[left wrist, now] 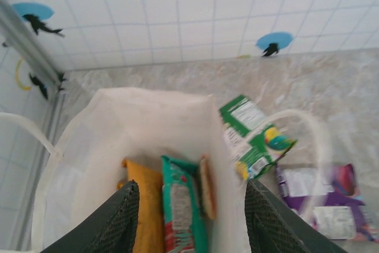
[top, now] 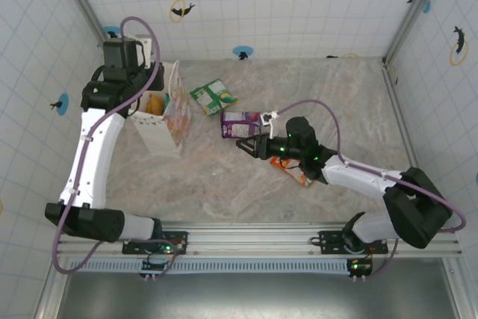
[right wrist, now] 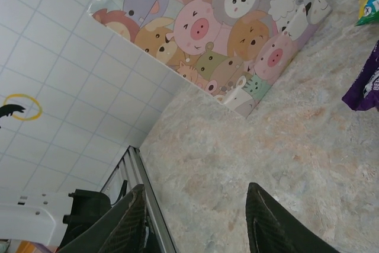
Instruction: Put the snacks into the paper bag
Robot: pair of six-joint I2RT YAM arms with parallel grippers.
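Note:
The paper bag point(top: 170, 121) stands upright at the left, its side printed with cartoon animals point(right wrist: 237, 34). My left gripper point(top: 149, 95) hovers over its mouth, open point(left wrist: 192, 223) with nothing between the fingers. Down inside the bag point(left wrist: 148, 96) lie a yellow packet point(left wrist: 145, 205), a teal packet point(left wrist: 183, 205) and an orange one on edge point(left wrist: 207, 188). On the table to the right of the bag lie a green-white packet point(top: 213, 96) and a purple packet point(top: 240, 123). My right gripper point(top: 248, 145) is open point(right wrist: 195, 223), well above bare table just in front of the purple packet. An orange-red packet point(top: 295, 172) lies under the right forearm.
A white cord handle point(left wrist: 308, 122) arches over the bag's right side. Tiled walls close in the table on three sides, and a metal rail point(right wrist: 139, 182) runs along the wall's foot. Bare marble surface lies between the bag and the right gripper.

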